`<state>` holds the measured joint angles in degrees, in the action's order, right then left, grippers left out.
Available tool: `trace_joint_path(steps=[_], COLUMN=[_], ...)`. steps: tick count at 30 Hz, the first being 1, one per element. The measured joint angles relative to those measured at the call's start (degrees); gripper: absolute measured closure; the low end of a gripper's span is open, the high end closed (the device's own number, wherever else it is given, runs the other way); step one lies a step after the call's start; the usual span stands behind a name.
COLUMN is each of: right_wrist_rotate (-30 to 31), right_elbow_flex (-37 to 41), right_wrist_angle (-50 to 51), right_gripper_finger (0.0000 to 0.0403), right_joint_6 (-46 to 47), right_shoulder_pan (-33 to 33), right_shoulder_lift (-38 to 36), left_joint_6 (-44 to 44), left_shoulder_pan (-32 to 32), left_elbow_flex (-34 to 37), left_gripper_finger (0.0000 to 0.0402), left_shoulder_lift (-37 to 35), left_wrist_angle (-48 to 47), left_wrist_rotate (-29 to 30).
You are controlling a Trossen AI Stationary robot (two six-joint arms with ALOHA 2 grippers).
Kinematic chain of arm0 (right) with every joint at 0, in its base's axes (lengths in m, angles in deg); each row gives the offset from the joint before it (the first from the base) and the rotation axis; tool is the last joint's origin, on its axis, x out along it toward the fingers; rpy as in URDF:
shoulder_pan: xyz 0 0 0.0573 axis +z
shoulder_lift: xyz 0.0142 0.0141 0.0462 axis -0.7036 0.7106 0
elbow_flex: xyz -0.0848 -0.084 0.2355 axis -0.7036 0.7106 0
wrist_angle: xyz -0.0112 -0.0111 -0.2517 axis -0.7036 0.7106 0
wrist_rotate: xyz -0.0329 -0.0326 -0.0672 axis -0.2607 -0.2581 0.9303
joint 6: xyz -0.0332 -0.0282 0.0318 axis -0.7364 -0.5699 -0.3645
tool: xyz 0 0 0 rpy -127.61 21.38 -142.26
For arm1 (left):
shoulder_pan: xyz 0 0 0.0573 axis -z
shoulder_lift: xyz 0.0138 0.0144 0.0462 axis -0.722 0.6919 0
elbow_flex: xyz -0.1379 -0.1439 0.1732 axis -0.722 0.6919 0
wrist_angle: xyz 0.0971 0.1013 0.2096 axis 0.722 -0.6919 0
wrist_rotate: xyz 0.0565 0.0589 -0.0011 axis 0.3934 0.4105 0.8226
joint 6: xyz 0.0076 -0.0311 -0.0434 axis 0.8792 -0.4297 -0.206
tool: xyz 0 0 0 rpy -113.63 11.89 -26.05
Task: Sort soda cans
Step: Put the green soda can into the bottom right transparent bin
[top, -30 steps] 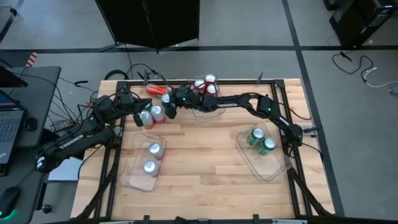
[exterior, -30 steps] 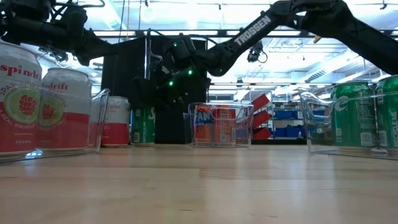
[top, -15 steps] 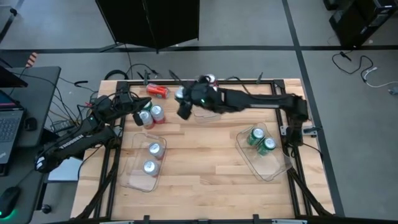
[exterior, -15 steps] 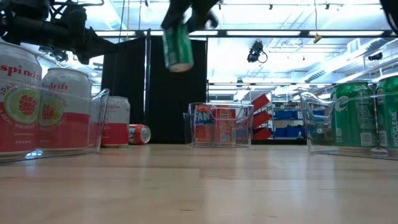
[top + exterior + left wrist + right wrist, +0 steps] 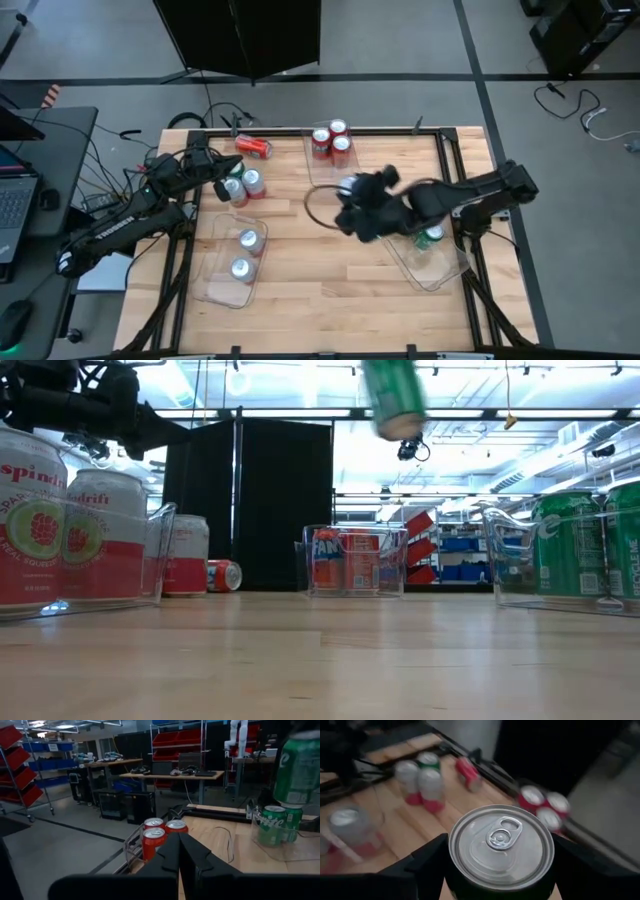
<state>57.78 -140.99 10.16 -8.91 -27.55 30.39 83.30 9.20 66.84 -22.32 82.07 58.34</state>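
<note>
My right gripper [image 5: 352,208] is shut on a green soda can [image 5: 395,395], high over the table's middle and just left of the right bin [image 5: 440,268], which holds green cans [image 5: 430,236]. The left wrist view shows that can [image 5: 300,765] in the air. My left gripper [image 5: 218,178] is shut and hovers at the far left, beside standing white-and-red cans [image 5: 252,182]. Three red cans [image 5: 332,143] stand in the far bin. Two silver cans [image 5: 245,253] stand in the left bin. One red can [image 5: 253,147] lies on its side by the far edge. My right gripper pinches the green can by its upper wall just under the rim [image 5: 470,880], one dark finger [image 5: 427,862] on each side. The silver top [image 5: 501,845] faces the wrist camera. The can is lifted clear of the table, nearly upright, tipped a little in the low view.
Three clear plastic bins sit on the wooden table: left [image 5: 222,290], far [image 5: 345,185] and right. Bare wood lies along the near half [image 5: 330,290]. A black frame edges the table, and cables trail off its far-left corner [image 5: 190,125].
My right gripper has lifted the green can from beside the white-and-red cans at the far left. It has carried the can up and toward the table's right and near side, but not yet as far as the green-can bin. My left arm has kept still.
</note>
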Motion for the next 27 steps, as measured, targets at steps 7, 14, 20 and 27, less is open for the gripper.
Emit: trace_joint_path(steps=[7,14,20,27], right_wrist_rotate=[0.98,-1.02,-5.35,-6.51], right_elbow_flex=[6.93,12.38,15.93,21.65], right_wrist_angle=[12.61,22.58,26.82,28.7], right_gripper_finger=[0.0115,0.0115,0.0115,0.0115], right_joint_6=[22.46,42.13,52.32,64.01], right_shoulder_pan=[6.09,13.54,20.24,28.3], right_shoulder_lift=[-1.75,-4.23,-4.7,-4.77], left_joint_6=[-0.1,-1.62,-1.68,-1.81], left_shoulder_pan=[0.0,0.0,0.01,0.0], left_elbow_flex=[0.0,0.0,0.0,0.0], left_gripper_finger=[0.0398,0.0398,0.0398,0.0398], left_shoulder_lift=[0.0,0.0,0.01,0.02], left_wrist_angle=[0.74,-0.13,-0.15,-0.22], left_wrist_rotate=[-0.02,-0.04,-0.04,-0.09])
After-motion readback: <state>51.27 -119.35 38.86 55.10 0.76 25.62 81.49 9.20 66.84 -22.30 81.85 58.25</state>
